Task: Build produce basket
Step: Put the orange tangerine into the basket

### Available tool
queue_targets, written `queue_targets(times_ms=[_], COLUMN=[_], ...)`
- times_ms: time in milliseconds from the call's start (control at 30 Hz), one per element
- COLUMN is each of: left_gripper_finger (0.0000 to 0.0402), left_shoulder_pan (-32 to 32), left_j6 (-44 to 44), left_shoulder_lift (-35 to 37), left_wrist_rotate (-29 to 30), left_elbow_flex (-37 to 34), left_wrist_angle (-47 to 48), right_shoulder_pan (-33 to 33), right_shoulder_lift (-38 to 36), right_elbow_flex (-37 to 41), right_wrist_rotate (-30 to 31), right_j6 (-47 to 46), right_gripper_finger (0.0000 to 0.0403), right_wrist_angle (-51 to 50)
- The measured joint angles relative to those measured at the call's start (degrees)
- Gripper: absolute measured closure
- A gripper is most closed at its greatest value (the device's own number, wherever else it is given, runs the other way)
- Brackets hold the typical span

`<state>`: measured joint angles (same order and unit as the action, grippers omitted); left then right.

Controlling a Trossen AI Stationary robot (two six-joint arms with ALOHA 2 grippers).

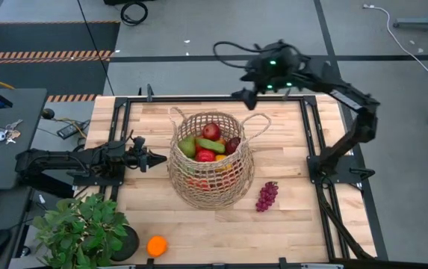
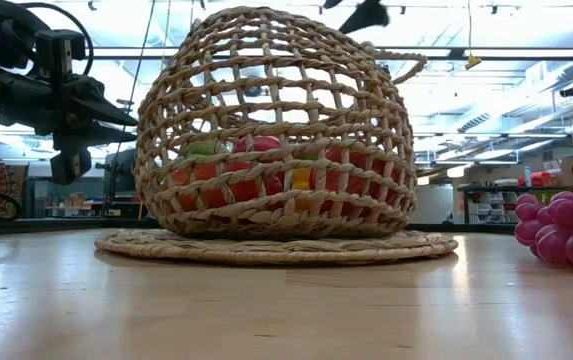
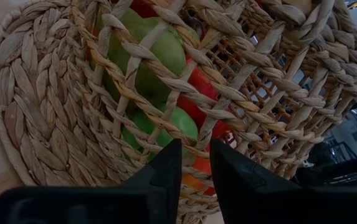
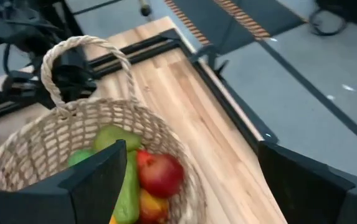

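Step in hand: the filling of the basket point(image 1: 212, 161) is judged to be partly done; it stands mid-counter on a round woven mat point(image 2: 276, 246) and holds red apples, a green pear and other produce, while the right gripper point(image 1: 249, 96) is held empty above and behind the basket's far rim.
Left gripper point(image 1: 154, 158): held low just beside the basket's left wall, fingers point(image 3: 159, 177) clenched with only a thin slit between them, nothing grasped.
Right fingers: spread wide and released, nothing seen between them in the right wrist view point(image 4: 94, 177).
Produce left out: purple grapes point(image 1: 267, 196) lie on the counter point(image 1: 303, 217) near the basket's right side; an orange point(image 1: 157, 245) lies near the front edge, just beside the potted plant point(image 1: 83, 228).
Next move: a reach by the free right arm down to the grapes is judged likely, calling for a descent clear of the loop handle point(image 1: 256, 123) and a soft closing on the cluster; the orange is judged better suited to the left arm.
Hidden: the lower layer of fruit is screened by the weave, so its count cannot be told.
Cut off: the grapes are cropped at the low view's edge, and the orange is not shown there.
Unclear: whether the left fingers touch the wicker cannot be told.
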<state>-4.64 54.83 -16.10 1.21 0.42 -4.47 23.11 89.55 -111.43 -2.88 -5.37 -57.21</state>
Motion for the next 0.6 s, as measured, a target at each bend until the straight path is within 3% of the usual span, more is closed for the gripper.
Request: queue_targets(times_ms=[267,600], left_gripper_finger=[0.031,0.0314], left_shoulder_pan=[0.0,0.0], left_j6=[0.0,0.0], left_shoulder_lift=[0.0,0.0], left_wrist_rotate=[0.0,0.0], left_elbow_flex=[0.0,0.0], left_wrist_angle=[0.0,0.0], right_shoulder_pan=[0.4,-6.0], right_shoulder_lift=[-9.6,-24.4], right_elbow_flex=[5.7,24.7], right_wrist_rotate=[3.5,5.9], right_j6=[-8.4,-26.8], right_gripper_finger=[0.0054,0.0055], right_wrist_angle=[-1.7,1.1])
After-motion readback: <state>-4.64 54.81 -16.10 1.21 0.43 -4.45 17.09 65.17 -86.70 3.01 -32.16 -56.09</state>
